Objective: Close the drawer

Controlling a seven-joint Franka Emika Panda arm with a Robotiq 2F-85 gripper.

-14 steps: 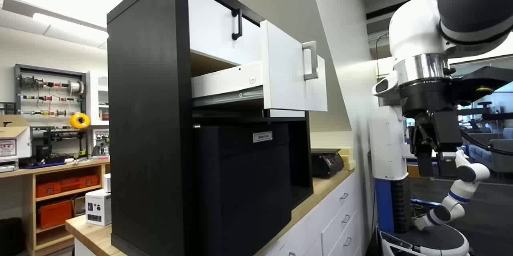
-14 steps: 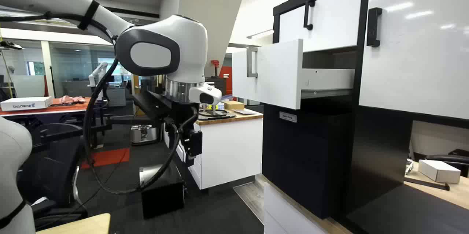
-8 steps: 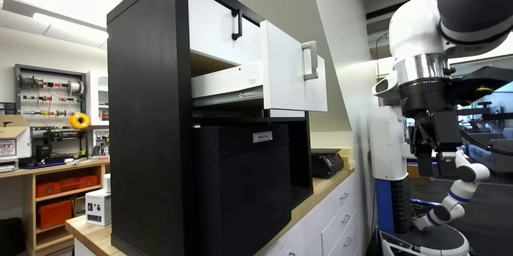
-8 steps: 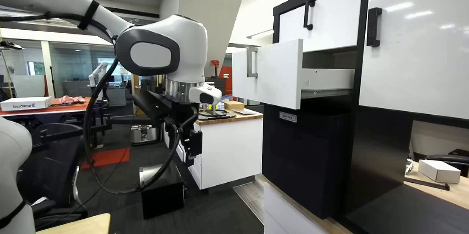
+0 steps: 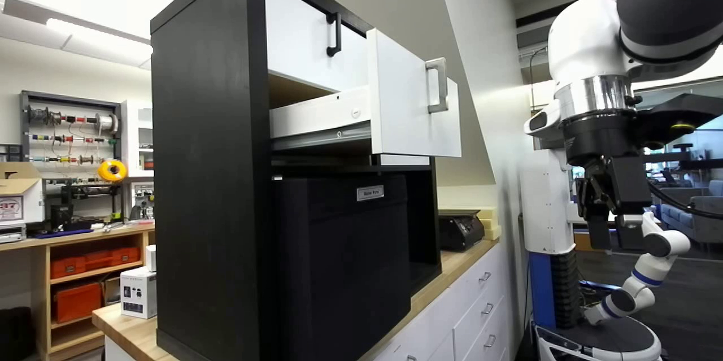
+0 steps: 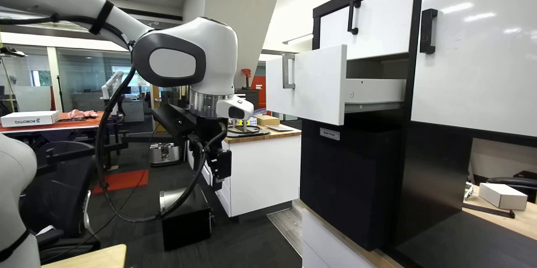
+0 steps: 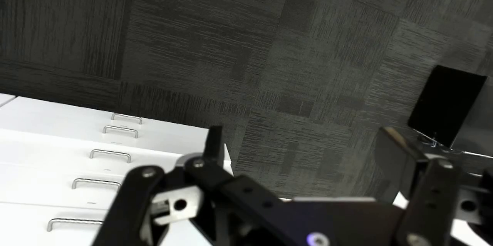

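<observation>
Black cabinet (image 5: 206, 180) carrying the white drawer (image 5: 400, 101), drawn out and borne by its slide rail (image 5: 322, 138). The gripper (image 5: 614, 238) hangs well apart, fingers (image 7: 214, 146) wide, grasping nothing: a push, without gripping the grey handle (image 5: 443, 87), would probably suffice for closing.

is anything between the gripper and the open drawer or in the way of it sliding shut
Nothing visible stands between the gripper and the drawer, nor in the drawer's way into the cabinet, whose inside is mostly hidden.
</observation>
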